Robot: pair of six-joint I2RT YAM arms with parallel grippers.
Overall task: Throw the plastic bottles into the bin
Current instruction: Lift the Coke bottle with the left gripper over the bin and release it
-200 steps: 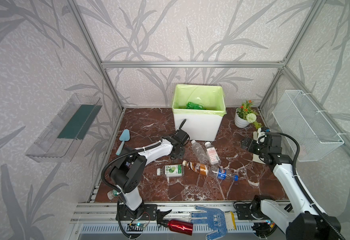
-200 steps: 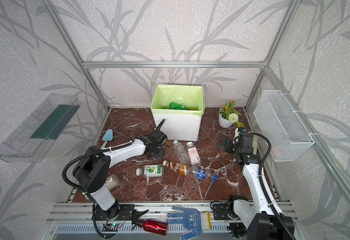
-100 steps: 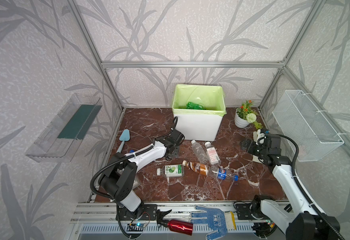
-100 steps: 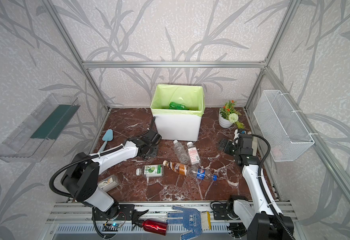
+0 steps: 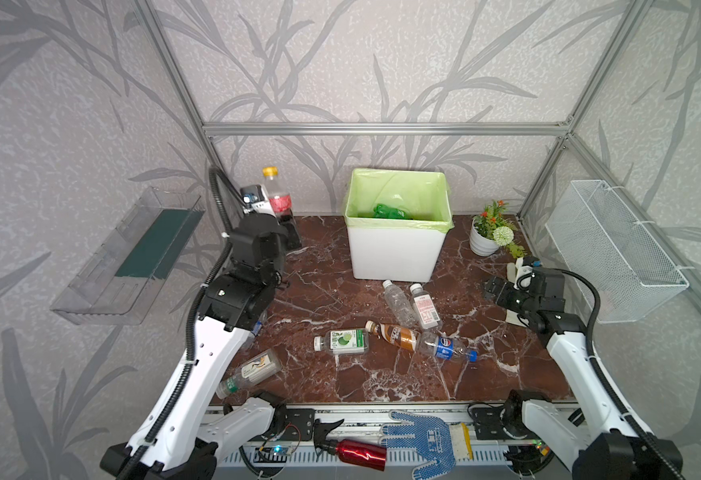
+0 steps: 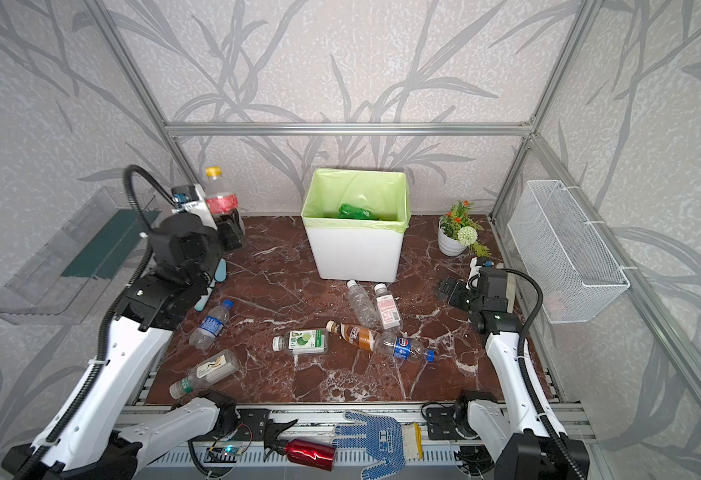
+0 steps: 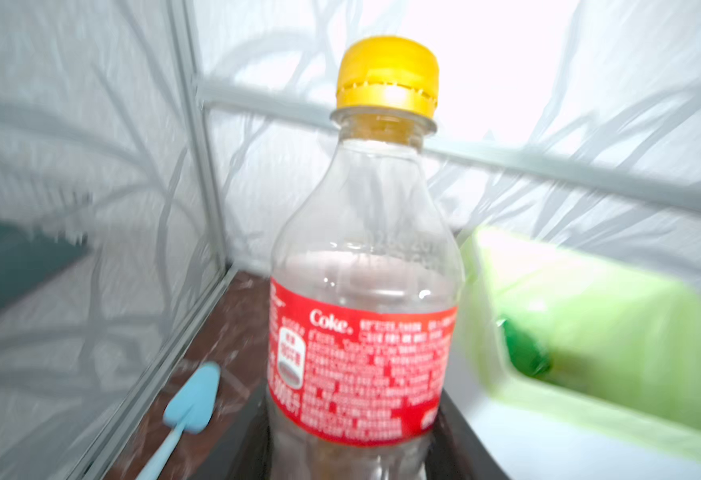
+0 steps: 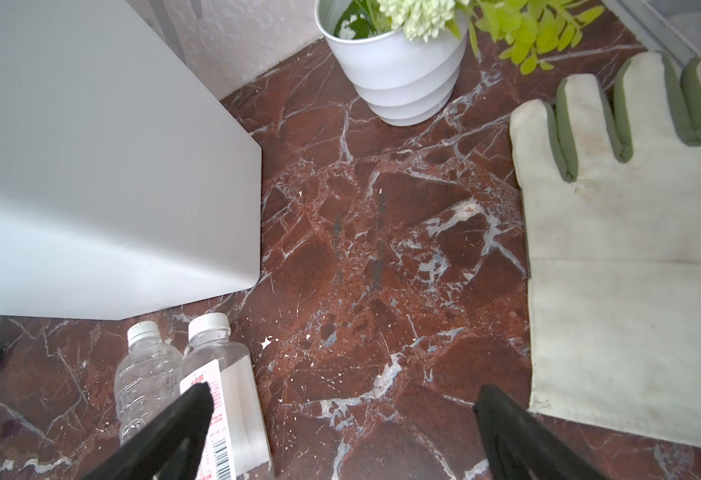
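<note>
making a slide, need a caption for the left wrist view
Yellow-capped Coke bottle upright in the left hand, green-lined bin nearby.

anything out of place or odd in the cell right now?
Nothing looks spilled or damaged. Two strays sit off the marble tabletop, on the front rail: a red spray bottle and a blue dotted glove. A white work glove lies on the marble by the potted plant.

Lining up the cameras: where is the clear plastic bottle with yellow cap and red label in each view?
Both top views: clear yellow-capped plastic bottle, far left, upright in the left claw.
Left wrist: bottle fills the centre.
Right wrist: not in it.
Shared landmark: white rectangular bin with light-green liner; the right wrist shows only its white wall.
</note>
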